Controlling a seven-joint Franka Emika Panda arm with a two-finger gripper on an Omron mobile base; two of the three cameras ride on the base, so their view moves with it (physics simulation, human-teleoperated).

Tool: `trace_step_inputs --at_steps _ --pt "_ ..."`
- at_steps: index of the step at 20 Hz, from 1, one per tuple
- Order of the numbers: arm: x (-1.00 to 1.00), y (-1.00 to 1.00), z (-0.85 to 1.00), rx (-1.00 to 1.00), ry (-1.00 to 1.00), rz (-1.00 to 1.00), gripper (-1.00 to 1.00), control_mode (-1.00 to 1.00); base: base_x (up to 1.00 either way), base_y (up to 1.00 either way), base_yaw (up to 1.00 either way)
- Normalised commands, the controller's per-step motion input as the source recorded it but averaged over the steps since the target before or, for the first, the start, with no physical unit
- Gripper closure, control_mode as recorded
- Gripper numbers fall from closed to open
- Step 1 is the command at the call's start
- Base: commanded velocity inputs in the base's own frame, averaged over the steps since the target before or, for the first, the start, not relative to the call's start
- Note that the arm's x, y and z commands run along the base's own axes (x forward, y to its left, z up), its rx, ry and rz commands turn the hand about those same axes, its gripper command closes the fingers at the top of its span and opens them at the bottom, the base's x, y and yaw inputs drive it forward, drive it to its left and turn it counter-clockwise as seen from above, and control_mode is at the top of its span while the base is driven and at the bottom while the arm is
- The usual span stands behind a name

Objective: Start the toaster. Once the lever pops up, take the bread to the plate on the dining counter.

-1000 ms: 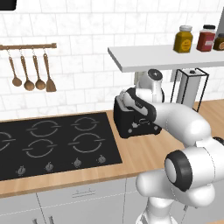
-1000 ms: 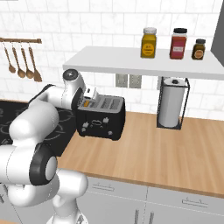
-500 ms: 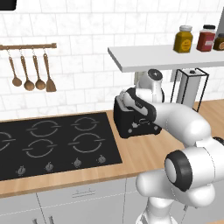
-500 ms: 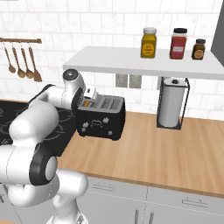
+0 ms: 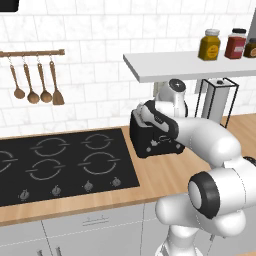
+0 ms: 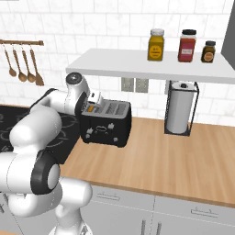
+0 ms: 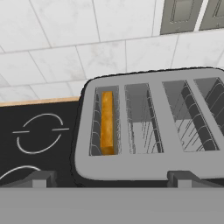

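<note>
Two dark fingertips (image 7: 41, 179) of the claw (image 7: 111, 180) stand wide apart above the toaster (image 7: 148, 127), gripping nothing. One slice of bread (image 7: 107, 122) sits upright in the slot nearest the hob (image 5: 60, 162). That toaster stands on the wooden worktop (image 6: 165, 160), beside the hob.

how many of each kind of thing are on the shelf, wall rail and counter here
jars on the shelf: 3 — yellow jar, red jar, dark jar
utensils on the rail: 4
toaster: 1
bread in the toaster: 1
paper towel roll: 1
total: 10
</note>
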Motion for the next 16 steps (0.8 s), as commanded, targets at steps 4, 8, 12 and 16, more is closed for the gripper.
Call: trace_step_inputs --at_steps 4,8,12,16 --pt "0.0 0.0 0.0 0.0 0.0 0.0 -1.0 -1.0 0.0 0.0 0.0" --pt "0.0 0.0 0.0 0.0 0.0 0.0 -1.0 -1.0 0.0 0.0 0.0" --pt "0.0 0.0 0.0 0.0 0.0 0.0 -1.0 -1.0 0.0 0.0 0.0" --pt "0.0 0.0 0.0 0.0 0.0 0.0 -1.0 -1.0 0.0 0.0 0.0"
